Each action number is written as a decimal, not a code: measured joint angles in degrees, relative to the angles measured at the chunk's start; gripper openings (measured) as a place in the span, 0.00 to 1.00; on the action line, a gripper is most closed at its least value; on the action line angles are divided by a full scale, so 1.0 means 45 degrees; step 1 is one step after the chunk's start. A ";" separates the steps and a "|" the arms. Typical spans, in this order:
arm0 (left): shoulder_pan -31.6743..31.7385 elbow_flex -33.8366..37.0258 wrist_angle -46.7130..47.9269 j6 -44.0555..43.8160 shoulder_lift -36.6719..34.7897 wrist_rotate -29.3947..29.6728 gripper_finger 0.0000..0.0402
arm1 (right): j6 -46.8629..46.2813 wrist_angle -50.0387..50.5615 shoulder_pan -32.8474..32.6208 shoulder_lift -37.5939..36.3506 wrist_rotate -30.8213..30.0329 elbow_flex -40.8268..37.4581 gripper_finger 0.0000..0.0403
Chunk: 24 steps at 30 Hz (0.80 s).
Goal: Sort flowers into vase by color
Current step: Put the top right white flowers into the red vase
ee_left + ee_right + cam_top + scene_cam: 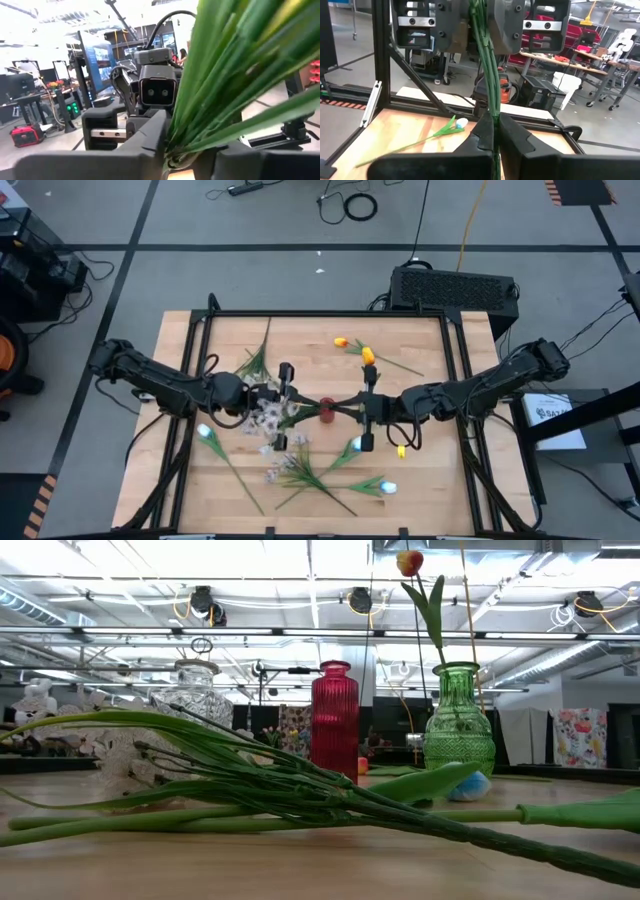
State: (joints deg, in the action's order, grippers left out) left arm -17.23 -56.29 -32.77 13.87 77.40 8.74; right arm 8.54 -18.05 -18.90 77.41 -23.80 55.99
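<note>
A bundle of green stems (300, 795) lay across the wooden surface (300, 875) closest to the low camera, with clear, red (334, 720) and green (459, 720) vases behind. Mid-surface, the right gripper (494, 131) had its fingers clamped shut on a green flower stem (487, 75). Facing it, the left gripper (185, 160) had its fingers closed around the leafy end of that stem (235, 75). Blue-white tulips (385, 486) and orange tulips (366, 355) lay scattered around.

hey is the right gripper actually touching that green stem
Touching. The right wrist view shows the right gripper with its fingers pressed against both sides of the stem.
</note>
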 joint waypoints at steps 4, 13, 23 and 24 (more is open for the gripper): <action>0.0000 0.0000 0.0580 0.0004 -0.0195 0.0296 0.07 | -0.0035 0.0169 0.0000 -0.0005 -0.0001 0.0000 0.08; -0.0024 0.0005 0.3316 -0.1016 -0.1430 0.0756 0.06 | -0.0276 0.2610 0.0019 -0.0708 -0.0202 -0.0005 0.41; 0.0372 0.0422 0.4453 -0.1021 -0.1876 0.1121 0.07 | -0.1075 0.3748 -0.0221 -0.2307 -0.0118 -0.0005 0.54; 0.0530 0.0497 0.4454 -0.1021 -0.1841 0.1126 0.07 | -0.1078 0.3923 -0.0329 -0.2480 -0.0108 -0.0005 0.54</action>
State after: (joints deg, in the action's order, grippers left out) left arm -14.85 -54.06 -12.73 9.28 69.12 13.80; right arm 3.69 -0.39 -20.38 66.24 -24.29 55.96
